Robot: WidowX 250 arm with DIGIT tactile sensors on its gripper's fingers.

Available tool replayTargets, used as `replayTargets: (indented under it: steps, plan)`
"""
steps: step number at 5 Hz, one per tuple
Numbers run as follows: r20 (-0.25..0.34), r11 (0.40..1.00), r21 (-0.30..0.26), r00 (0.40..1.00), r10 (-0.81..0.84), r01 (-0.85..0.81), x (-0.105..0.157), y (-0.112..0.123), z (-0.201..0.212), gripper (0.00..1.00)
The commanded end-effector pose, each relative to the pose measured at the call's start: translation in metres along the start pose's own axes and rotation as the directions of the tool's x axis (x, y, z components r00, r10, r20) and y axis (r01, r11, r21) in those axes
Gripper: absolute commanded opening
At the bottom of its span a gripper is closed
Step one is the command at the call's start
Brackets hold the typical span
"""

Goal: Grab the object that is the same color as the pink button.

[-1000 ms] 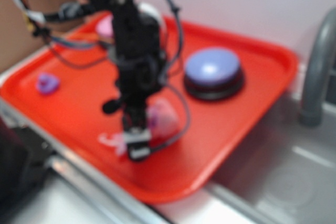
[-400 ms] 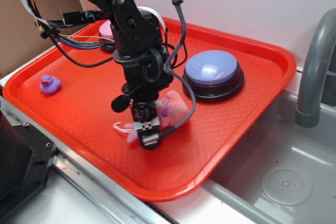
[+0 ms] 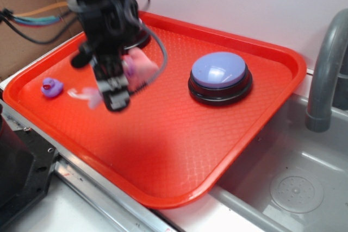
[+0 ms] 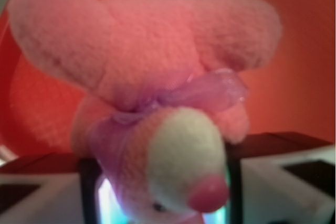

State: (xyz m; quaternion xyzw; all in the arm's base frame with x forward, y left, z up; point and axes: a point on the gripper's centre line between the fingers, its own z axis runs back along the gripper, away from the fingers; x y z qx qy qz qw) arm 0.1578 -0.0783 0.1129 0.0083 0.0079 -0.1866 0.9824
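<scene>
The pink plush bunny [image 3: 140,67] hangs above the red tray [image 3: 179,150], pinched between the fingers of my gripper [image 3: 115,92], which is shut on it. Its pale loop string [image 3: 79,94] dangles to the left. In the wrist view the bunny [image 4: 157,93] fills the frame, white face and lilac ribbon toward the camera, squeezed between both fingers [image 4: 283,177]. The pink button is almost hidden behind the arm; only part of its black base [image 3: 142,39] shows at the tray's back left.
A lavender-blue button [image 3: 220,77] stands at the tray's back right. A tiny purple duck [image 3: 52,87] sits at the left. A steel sink [image 3: 288,183] and grey faucet [image 3: 326,69] lie to the right; a cardboard box [image 3: 32,31] stands behind on the left.
The gripper, shut on the bunny, has risen off the tray and moved left and back. The bunny no longer rests on the tray; the arm now hides the pink button.
</scene>
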Motion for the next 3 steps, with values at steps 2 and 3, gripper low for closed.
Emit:
replayTargets:
  steps: [2,3]
  plan:
    - [-0.022,0.969,0.04,0.969,0.245,-0.244,-0.047,0.028,0.146,0.0]
    - [-0.006,0.981,0.062,0.983,0.185,-0.184,-0.048,0.023,0.147,0.0]
